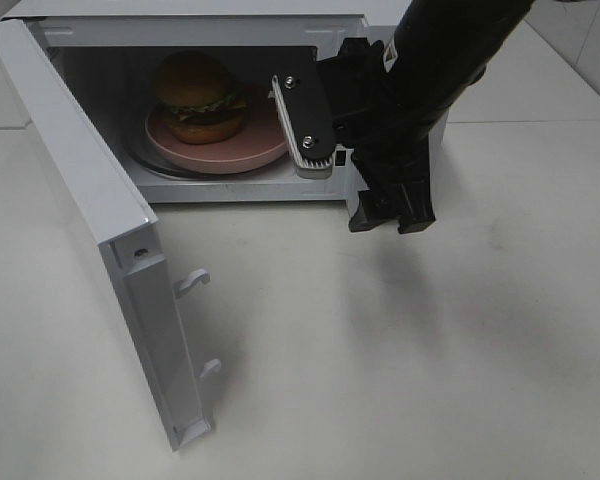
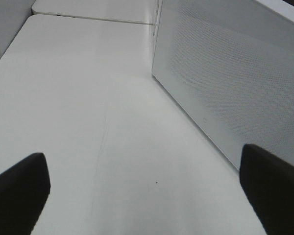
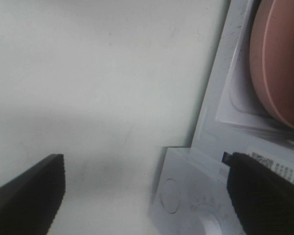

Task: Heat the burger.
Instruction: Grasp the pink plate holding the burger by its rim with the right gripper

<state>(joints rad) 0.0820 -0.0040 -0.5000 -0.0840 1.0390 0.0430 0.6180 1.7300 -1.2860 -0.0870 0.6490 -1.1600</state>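
Exterior high: burger [image 1: 200,95] inside microwave [image 1: 240,190] — right end effector [image 1: 348,168], wide and empty, should clear toward five o'clock; left end effector [image 2: 144,196], also wide, shuts door [image 1: 80,180].

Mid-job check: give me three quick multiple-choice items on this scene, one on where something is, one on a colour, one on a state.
1. Relative to the white boxy microwave oven, the round burger with the glossy golden-brown bun is:
A on top of it; B inside it; C beside it.
2. The round plate under the burger is:
A pink; B blue; C black.
3. The microwave's white door is:
A shut; B open; C taken off.

Answers: 1 B, the burger sits on the plate in the cavity. 2 A, its rim shows pink. 3 B, the door stands swung outward with the cavity exposed.
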